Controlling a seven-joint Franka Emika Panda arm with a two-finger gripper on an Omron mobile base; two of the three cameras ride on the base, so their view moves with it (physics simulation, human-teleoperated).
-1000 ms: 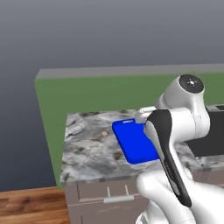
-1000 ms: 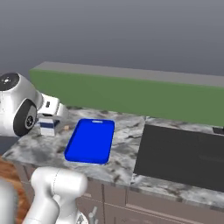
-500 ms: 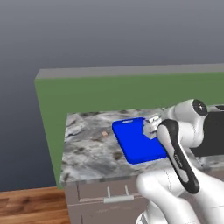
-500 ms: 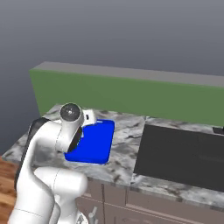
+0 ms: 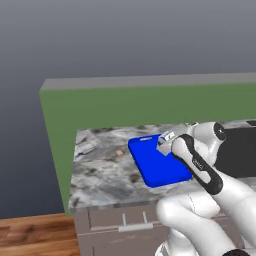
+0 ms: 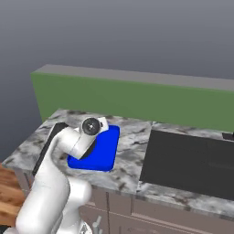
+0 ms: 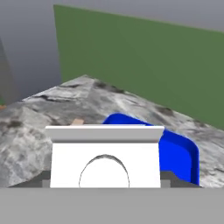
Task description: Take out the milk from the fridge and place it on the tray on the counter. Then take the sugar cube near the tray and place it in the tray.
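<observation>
My gripper (image 5: 167, 138) is shut on the milk (image 5: 168, 135), a small white carton with blue markings, and holds it just above the far end of the blue tray (image 5: 156, 168). In the right base view the milk (image 6: 103, 123) is hidden behind the arm. The hand view has the milk (image 7: 105, 155) close up, hiding the fingers, with the tray (image 7: 180, 149) behind it. The sugar cube (image 5: 119, 152), tiny and tan, lies on the counter (image 5: 100, 172) left of the tray; the hand view has the cube (image 7: 78, 122) just beyond the carton's top.
A black cooktop (image 6: 192, 162) is set into the counter right of the tray. A green wall (image 5: 125, 107) runs along the counter's back edge. Drawers with metal handles (image 5: 135, 227) sit below the front edge, above a wooden floor (image 5: 30, 235).
The arm has moved sideways from beside the tray, bringing the carton low over the tray. The tray and cube have not moved.
</observation>
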